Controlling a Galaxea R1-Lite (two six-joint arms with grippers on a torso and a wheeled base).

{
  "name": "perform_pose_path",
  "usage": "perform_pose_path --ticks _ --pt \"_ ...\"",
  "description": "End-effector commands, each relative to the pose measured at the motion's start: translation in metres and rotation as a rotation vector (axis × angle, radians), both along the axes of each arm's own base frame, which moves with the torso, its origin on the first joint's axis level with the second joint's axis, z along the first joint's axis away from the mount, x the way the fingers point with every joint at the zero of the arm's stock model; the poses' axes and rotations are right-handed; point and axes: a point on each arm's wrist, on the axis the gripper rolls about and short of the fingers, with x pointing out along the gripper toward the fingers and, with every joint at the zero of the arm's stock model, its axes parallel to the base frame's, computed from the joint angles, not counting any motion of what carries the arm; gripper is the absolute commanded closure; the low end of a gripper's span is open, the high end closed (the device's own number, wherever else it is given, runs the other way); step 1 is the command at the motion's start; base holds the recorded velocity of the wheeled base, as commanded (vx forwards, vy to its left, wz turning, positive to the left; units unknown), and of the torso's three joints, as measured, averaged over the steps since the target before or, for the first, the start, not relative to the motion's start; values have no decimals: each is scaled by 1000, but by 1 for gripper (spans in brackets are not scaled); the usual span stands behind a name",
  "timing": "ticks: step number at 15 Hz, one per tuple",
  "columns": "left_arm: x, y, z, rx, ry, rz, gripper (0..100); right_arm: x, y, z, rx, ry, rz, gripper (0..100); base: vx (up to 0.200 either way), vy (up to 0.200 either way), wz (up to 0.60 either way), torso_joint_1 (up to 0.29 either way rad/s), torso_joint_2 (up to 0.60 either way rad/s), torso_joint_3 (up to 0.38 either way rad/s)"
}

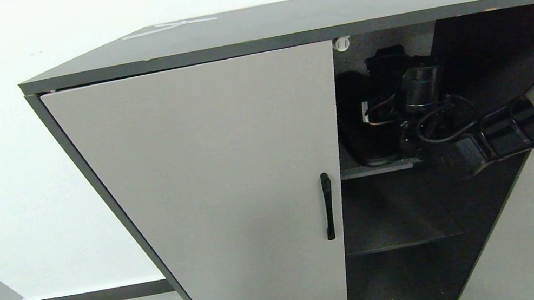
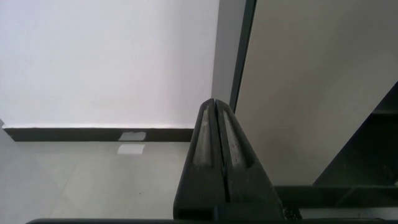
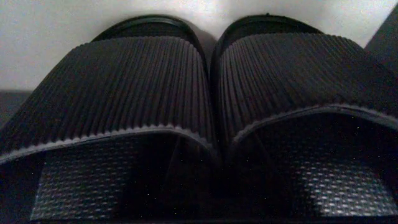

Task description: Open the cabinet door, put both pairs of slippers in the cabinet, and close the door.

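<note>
We see the black slippers (image 3: pixel 137 93) side by side on the upper shelf (image 1: pixel 380 168) of the cabinet (image 1: pixel 277 21), near the shelf's front edge. The right gripper (image 1: pixel 386 115) is at them; we cannot tell its grasp. The left gripper (image 2: pixel 214 112) is clenched and empty, beside the closed left door (image 1: pixel 207 182).

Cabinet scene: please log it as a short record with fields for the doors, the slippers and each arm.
cabinet: dark grey wooden cabinet, right half open
left door: light grey flat door with black bar handle, shut
slippers: pair of black ribbed rubber slippers, side by side on the upper shelf
right arm: right arm reaches into the upper compartment, close to the slippers
left gripper: left gripper near the cabinet's left edge, fingers shut, holding nothing
</note>
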Motion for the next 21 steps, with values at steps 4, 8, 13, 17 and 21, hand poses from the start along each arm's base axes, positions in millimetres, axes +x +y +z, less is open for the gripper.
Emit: perform_pose_path --ticks 4,8,13,17,21 --pt "0 0 0 -1 1 1 100 12 5 -12 -10 19 1 100 0 0 0 0 0 0" --pt "0 0 0 -1 1 1 100 14 4 -17 8 35 -1 100 0 0 0 0 0 0" --pt "0 0 0 -1 1 1 100 6 2 -13 22 34 5 0 0 0 0 0 0 0" --pt "0 0 0 -1 1 1 100 -20 -7 -4 29 31 13 0 0 0 0 0 0 0" --pt "0 0 0 -1 1 1 100 -39 -17 -4 32 28 13 0 0 0 0 0 0 0"
